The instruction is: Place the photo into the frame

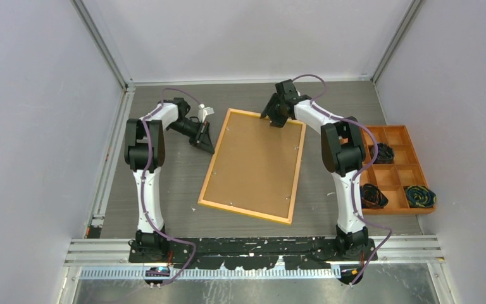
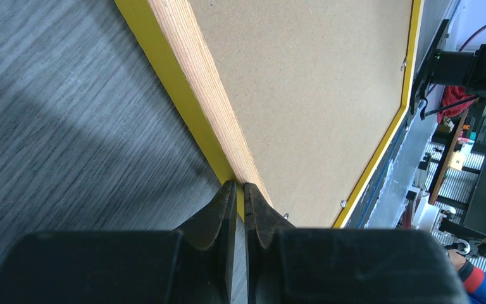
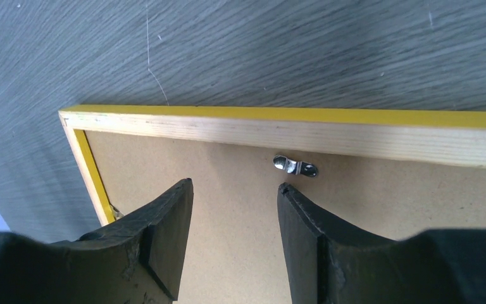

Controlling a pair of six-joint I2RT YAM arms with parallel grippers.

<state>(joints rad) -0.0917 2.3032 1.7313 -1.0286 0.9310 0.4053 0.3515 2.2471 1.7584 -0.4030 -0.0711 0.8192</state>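
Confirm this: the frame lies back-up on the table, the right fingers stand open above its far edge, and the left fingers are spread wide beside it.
Wrong on the left fingers: they are shut, tips nearly touching, beside the frame, as the left wrist view shows. The frame does lie back-up on the table, right fingers open above its far edge.

Frame: bright yellow edge, pale wood-grain rim. Backing board: plain tan-brown. Bench: grey, streaky wood-grain. Tray: orange. Arms: white, black joints.
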